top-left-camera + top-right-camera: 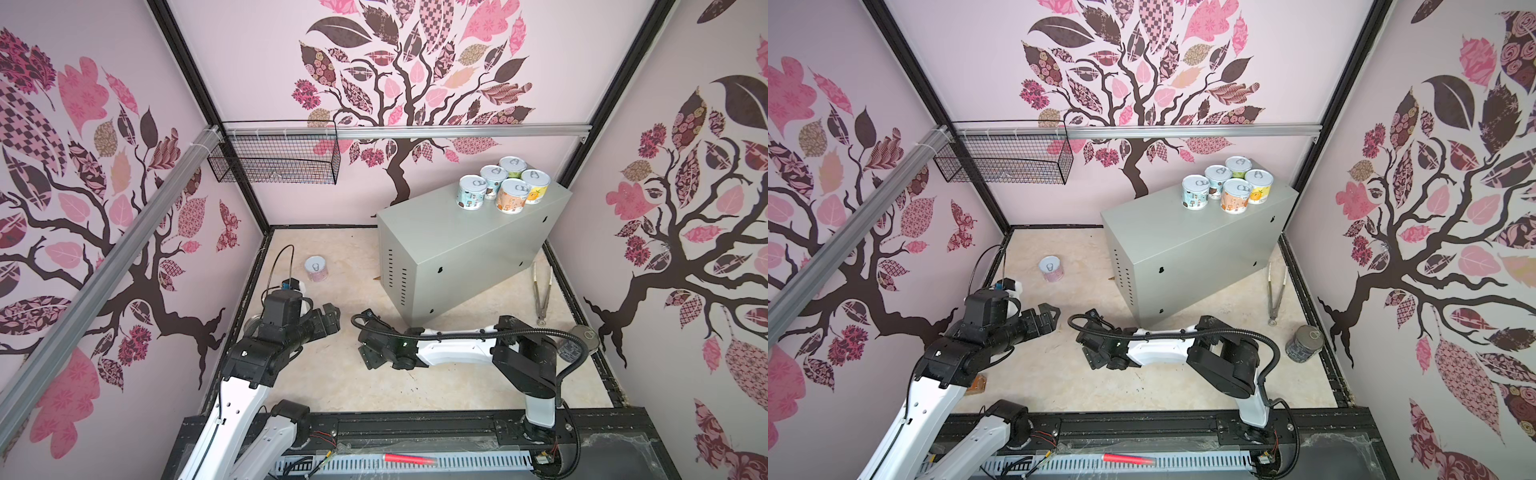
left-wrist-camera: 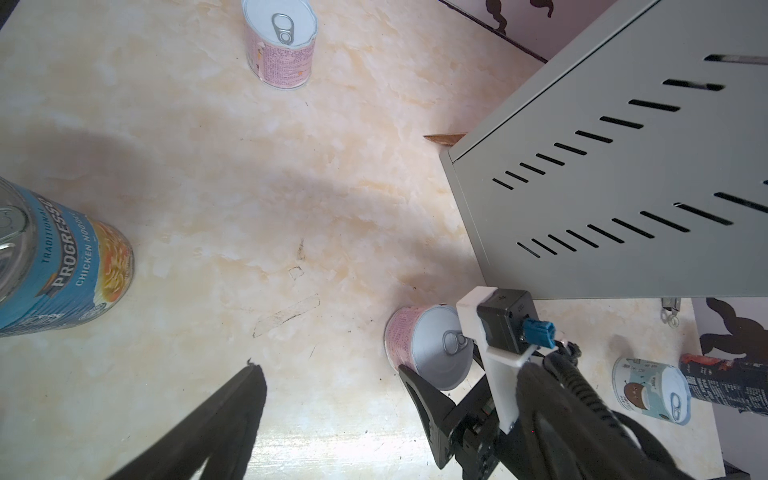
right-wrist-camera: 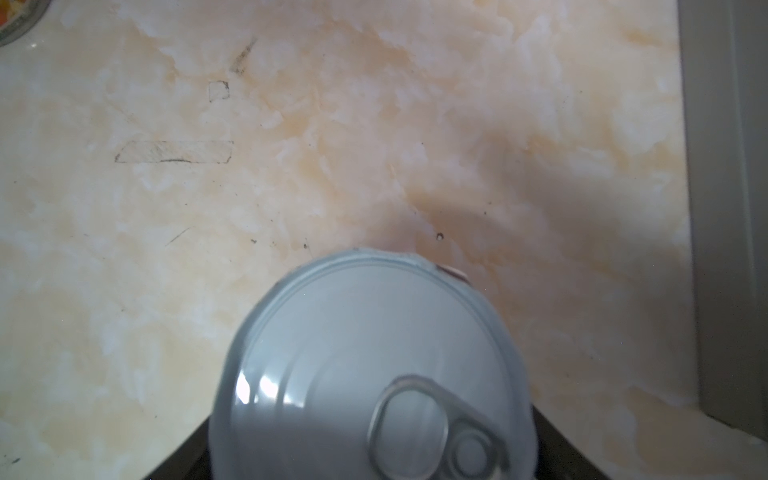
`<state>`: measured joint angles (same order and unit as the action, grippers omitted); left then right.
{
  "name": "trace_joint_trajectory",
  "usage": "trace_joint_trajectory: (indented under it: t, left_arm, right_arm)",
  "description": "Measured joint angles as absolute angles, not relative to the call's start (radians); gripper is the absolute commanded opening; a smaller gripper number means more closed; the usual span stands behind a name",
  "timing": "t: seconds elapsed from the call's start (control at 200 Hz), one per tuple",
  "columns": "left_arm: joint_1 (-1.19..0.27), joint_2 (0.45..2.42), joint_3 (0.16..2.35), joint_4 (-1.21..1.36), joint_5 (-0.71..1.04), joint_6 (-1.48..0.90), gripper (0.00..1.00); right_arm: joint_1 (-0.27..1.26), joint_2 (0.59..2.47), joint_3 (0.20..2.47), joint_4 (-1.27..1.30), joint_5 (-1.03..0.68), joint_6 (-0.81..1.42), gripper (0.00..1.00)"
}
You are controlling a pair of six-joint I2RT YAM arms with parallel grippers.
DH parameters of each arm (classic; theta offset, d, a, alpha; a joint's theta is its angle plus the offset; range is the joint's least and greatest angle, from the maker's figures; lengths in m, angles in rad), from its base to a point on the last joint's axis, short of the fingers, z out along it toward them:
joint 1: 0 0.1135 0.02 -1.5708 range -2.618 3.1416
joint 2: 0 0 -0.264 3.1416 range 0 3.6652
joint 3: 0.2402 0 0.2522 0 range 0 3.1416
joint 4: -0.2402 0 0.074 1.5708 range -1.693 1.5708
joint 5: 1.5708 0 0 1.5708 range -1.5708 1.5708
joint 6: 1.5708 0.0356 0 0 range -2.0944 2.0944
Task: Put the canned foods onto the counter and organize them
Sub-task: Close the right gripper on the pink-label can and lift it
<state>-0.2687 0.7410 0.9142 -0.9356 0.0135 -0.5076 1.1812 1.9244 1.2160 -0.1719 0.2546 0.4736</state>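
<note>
Five short cans [image 1: 503, 183] stand clustered on the far end of the grey counter [image 1: 457, 249]. My right gripper [image 3: 374, 453] is shut on a pink-labelled short can [image 3: 353, 332] standing on the floor by the counter's near corner; the left wrist view shows this can [image 2: 428, 345] too. In both top views the arm hides it. My left gripper [image 1: 331, 318] hangs open and empty above the floor. Another pink can [image 1: 316, 268] stands alone at the back left. A tall blue can [image 2: 62, 266], a pale short can [image 2: 650, 390] and a dark can [image 1: 1304, 343] also stand on the floor.
Metal tongs [image 1: 542, 291] lie on the floor between the counter and the right wall. A black wire basket [image 1: 274, 162] hangs on the back rail at the left. Walls close the floor on three sides.
</note>
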Motion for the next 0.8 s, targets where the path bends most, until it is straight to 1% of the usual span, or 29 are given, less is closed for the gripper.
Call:
trace_joint_trajectory:
  t: [0.245, 0.485, 0.62, 0.8]
  left_arm:
    - [-0.269, 0.738, 0.914, -0.936, 0.003, -0.506, 0.98]
    - [-0.287, 0.738, 0.914, -0.938, -0.003, -0.496, 0.98]
    - [-0.323, 0.739, 0.914, -0.946, -0.026, -0.497, 0.98]
    - [-0.407, 0.749, 0.914, -0.976, -0.074, -0.504, 0.98]
  right_arm:
    - [1.181, 1.800, 1.131, -0.244, 0.256, 0.474, 0.56]
    - [1.181, 1.591, 1.054, -0.311, 0.275, 0.474, 0.56]
    - [1.181, 1.473, 1.014, -0.365, 0.300, 0.475, 0.55]
    - [1.181, 1.361, 0.981, -0.462, 0.323, 0.483, 0.55]
